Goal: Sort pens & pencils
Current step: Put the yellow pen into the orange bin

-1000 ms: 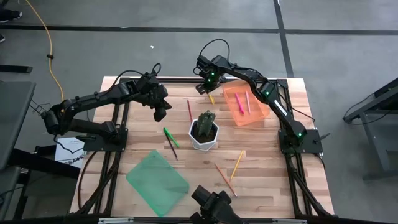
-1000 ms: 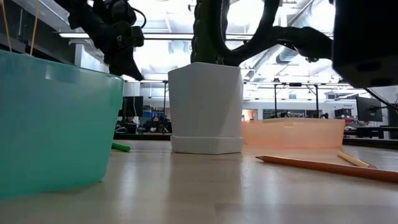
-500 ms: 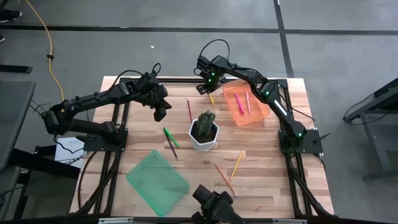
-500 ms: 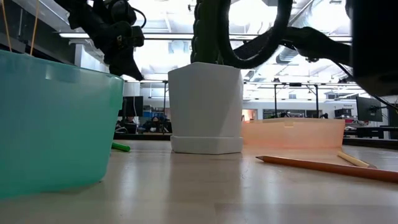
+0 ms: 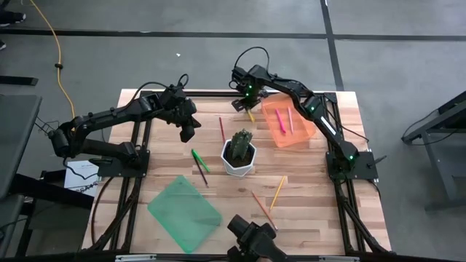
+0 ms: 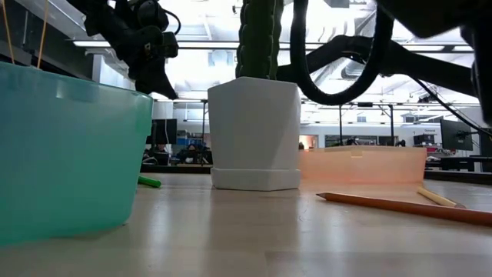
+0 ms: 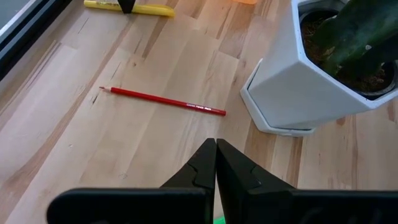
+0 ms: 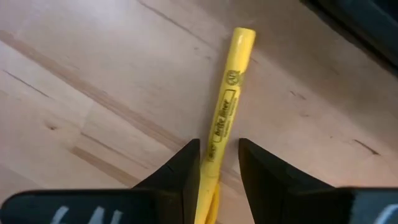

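A yellow pen (image 8: 227, 106) lies flat on the wood near the table's far edge (image 5: 248, 115). My right gripper (image 8: 219, 149) points down over its one end, open, one finger on each side; the pen lies nearer one finger, and whether they touch I cannot tell. My left gripper (image 5: 188, 134) hangs shut above the table's left part, holding nothing. A red pencil (image 7: 163, 101) lies ahead of it. A green pen (image 5: 200, 159) and a dark pencil (image 5: 202, 175) lie left of the pot. An orange pencil (image 5: 263, 209) and a yellow-orange pencil (image 5: 278, 192) lie nearer the front.
A white pot with a cactus (image 5: 239, 153) stands mid-table. An orange bin (image 5: 300, 135) at the far right holds pink sticks. A green bin (image 5: 184, 212) sits at the near left. Black frame rails run along the table's edges.
My right arm has tipped its wrist a little above the yellow pen and its cable has swung; the gripper stays over the pen. The pen has shifted slightly to the right; the pencils and my left arm have kept still.
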Motion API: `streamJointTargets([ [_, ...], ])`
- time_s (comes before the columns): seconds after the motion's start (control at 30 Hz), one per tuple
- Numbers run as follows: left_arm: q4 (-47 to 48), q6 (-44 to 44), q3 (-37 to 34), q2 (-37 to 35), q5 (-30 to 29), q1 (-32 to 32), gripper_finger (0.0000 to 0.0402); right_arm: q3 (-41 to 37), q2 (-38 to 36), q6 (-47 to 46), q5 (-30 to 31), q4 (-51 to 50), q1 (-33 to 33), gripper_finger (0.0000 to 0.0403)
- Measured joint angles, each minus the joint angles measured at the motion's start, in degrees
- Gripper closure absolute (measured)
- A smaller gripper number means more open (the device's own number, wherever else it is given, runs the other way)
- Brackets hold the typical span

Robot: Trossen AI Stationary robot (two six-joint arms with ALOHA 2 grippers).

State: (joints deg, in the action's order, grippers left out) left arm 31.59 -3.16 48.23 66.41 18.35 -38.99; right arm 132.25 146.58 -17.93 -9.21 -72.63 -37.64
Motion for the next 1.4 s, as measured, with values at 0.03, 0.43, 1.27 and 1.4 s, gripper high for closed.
streamJointTargets([
  [0.03, 0.0, 0.0, 0.0, 0.0, 0.0, -0.01, 0.0401, 0.0, 0.0, 0.0, 0.02, -0.01, -0.06, 0.03],
  [0.43, 0.0, 0.02, 0.0, 0.0, 0.09, -0.01, 0.0401, 0.0, 0.02, 0.28, 1.96, -1.46, -0.25, 0.03],
  [1.27, 0.02, 0.44, 0.0, 0.0, 0.07, -0.01, 0.0401, 0.0, 0.07, 1.87, 2.16, -1.68, -0.38, 0.0385],
  [1.4, 0.02, 0.44, 0.0, 0.0, 0.07, 0.0, 0.0401, 0.0, 0.07, 1.94, 2.16, -1.64, -0.38, 0.0384],
])
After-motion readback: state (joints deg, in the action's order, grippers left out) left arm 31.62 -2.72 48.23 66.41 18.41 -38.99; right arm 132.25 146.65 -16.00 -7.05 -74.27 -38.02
